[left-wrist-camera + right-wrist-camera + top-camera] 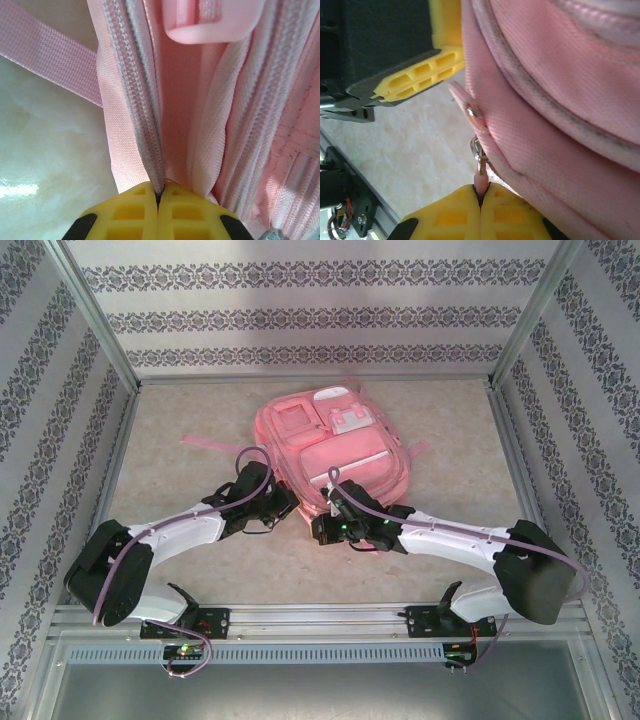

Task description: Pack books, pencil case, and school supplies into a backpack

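The pink backpack (330,445) lies flat in the middle of the table. My left gripper (283,502) is at its near left edge, shut on the fabric edge of a closed zip (145,140); the yellow pads (130,210) pinch that seam. At the near bottom edge, my right gripper (328,518) is shut on a small pink zip pull (480,179) that hangs from a metal slider (477,149). A second pink pull (464,101) sits just above it. The left gripper's yellow fingers (420,75) show beside the backpack (550,100). The books, pencil case and school supplies are out of view.
A pink strap (215,443) trails left over the pale tabletop (180,430), and a pink buckle (210,22) lies on the backpack ahead of the left jaws. Patterned walls close in three sides. An aluminium rail (320,620) runs along the near edge.
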